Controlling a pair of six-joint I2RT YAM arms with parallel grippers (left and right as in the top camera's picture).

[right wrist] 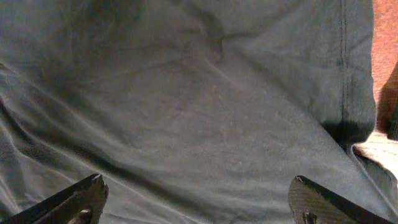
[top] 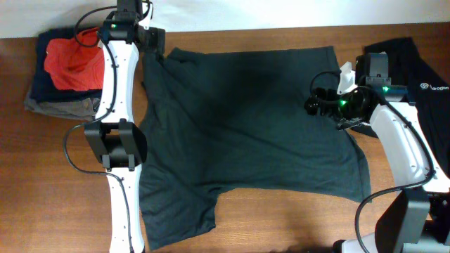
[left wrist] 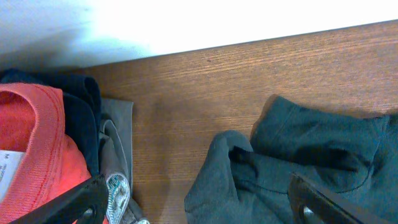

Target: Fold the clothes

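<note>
Robot lab (twin arms [top: 116, 70], wooden table [top: 281, 225])

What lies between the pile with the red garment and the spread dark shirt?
Only bare wooden table, seen in the left wrist view, between the pile and the shirt.

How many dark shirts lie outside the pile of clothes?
2: the spread shirt in the middle, and the logo shirt at the right edge, partly out of frame. The pile may hide more.
</note>
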